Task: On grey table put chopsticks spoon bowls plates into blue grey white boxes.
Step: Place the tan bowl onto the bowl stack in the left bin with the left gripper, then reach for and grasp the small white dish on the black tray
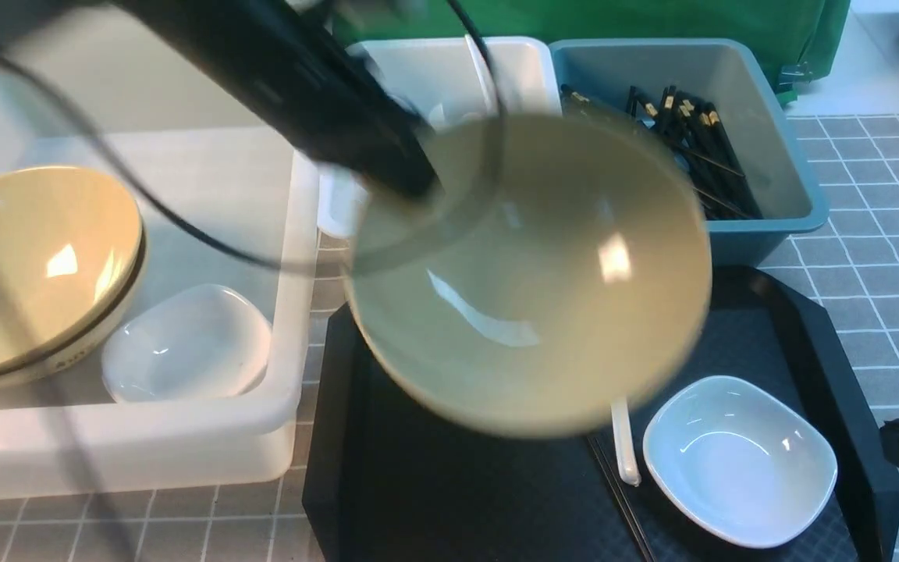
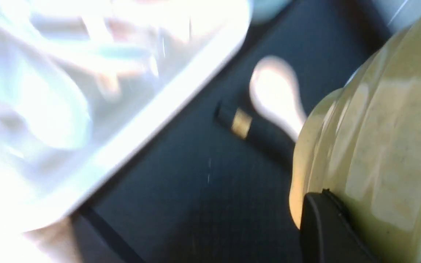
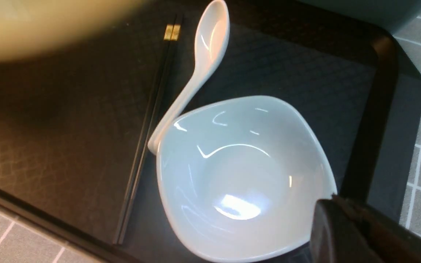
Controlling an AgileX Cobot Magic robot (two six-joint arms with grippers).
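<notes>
My left pincer (image 1: 418, 181) is clamped on the rim of the yellow-green bowl (image 1: 527, 273). The bowl is up in the air, tilted and blurred, over the black tray (image 1: 832, 351), which sits at the near edge of the bench (image 1: 886, 234). The bowl blocks the middle of my front view, covering the tray's far half and parts of the two far boxes. On the tray a white spoon (image 3: 203, 65) and loose chopsticks (image 3: 148, 120) lie side by side. The spoon handle lies against the rim of the white dish (image 3: 247, 175) in the tray's near right part. My right pincer (image 3: 338, 223) is closed and empty as far as I can see, above and to the right of that dish, not touching it. On the left side of the bench a big white box (image 1: 293, 257) holds stacked yellow bowls (image 1: 36, 265) and a second white dish (image 1: 184, 343). At the far edge is a small white box (image 1: 527, 70), contents blurry. Right next to it the blue-grey box (image 1: 793, 179) holds a chopstick heap (image 1: 707, 148). The left arm and its cable cross in front of the small white box.
</notes>
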